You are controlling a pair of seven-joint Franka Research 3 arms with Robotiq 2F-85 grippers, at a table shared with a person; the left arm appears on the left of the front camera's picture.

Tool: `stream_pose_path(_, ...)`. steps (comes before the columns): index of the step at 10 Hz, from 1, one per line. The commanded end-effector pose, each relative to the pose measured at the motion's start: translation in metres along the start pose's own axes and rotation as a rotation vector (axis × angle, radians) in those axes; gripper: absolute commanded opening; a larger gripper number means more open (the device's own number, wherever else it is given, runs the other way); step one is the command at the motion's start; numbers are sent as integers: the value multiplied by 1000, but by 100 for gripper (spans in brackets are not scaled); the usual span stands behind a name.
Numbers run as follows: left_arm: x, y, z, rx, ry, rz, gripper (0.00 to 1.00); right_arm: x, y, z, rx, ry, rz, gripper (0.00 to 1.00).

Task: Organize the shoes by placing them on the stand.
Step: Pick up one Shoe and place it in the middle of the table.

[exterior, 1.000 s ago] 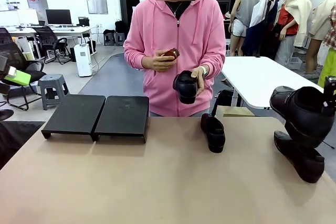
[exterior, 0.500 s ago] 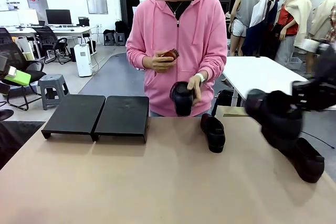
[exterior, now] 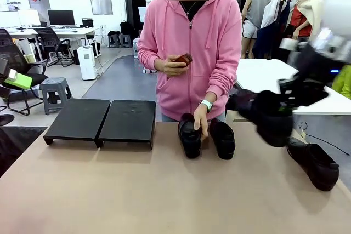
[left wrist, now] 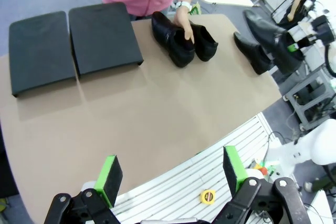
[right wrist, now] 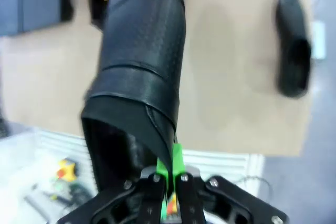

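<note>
Shows right tool (right wrist: 169, 170) clenched on the thin back collar of the carried shoe (exterior: 267, 114), leather pinched between both pads, held in the air over the right part of the counter (exterior: 137, 190), clear of the surface. Looks like a collar grip chosen because no other edge of a loafer fits narrow jaws, and held high so the sole clears the other shoes on a move left. Sticks out lengthwise from the tool: long axis about level, toe toward the left and the middle, heel at the tool; blurred in front view, so exact tilt unclear. Shows left tool (left wrist: 171, 169) released, pads wide apart, holding nothing, parked high over the near counter edge, likely to keep out of the way. Finds the stand (exterior: 98, 118) at far left of the counter, both sections bare, no shoe on it yet. Has person's hand (exterior: 201, 120) resting on a middle shoe (exterior: 190, 135), just beside its mate (exterior: 222, 138), presumably laid out within reach for pickup; long axes near-to-far, parallel; can't call toe end for sure. Leaves a last shoe (exterior: 315, 163) flat on the counter at right, below the carried one, long axis diagonal, far-left to near-right.
</note>
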State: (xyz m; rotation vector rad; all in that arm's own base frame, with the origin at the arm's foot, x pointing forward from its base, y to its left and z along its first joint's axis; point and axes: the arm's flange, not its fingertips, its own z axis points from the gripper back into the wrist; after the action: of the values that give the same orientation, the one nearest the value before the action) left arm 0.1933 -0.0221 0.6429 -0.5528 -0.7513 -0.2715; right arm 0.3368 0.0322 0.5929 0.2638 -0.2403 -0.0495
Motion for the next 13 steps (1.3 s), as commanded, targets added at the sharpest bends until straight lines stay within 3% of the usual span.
stream_pose_path(1,1,2,0,-18,-8,-6,100,-64,-61,41,1,-99,-197,0)
stream_pose_path(2,1,2,0,-18,-8,-6,100,-83,-81,45,33,-132,-231,0)
stream_pose_path(3,1,2,0,-18,-8,-6,100,-94,-77,36,51,-146,-276,0)
stream_pose_path(5,1,2,0,-18,-8,-6,100,-84,-59,27,52,-174,-220,0)
stream_pose_path(6,1,2,0,-18,-8,-6,100,-73,-25,19,73,-187,-155,0)
stream_pose_path(8,1,2,0,-18,-8,-6,100,-21,58,-19,81,-68,7,0)
stream_pose_path(9,1,2,0,-18,-8,-6,100,5,111,-51,180,-73,125,0)
stream_pose_path(12,1,2,0,-18,-8,-6,100,41,253,-158,279,33,197,0)
stream_pose_path(13,1,2,0,-18,-8,-6,100,41,282,-183,257,86,201,0)
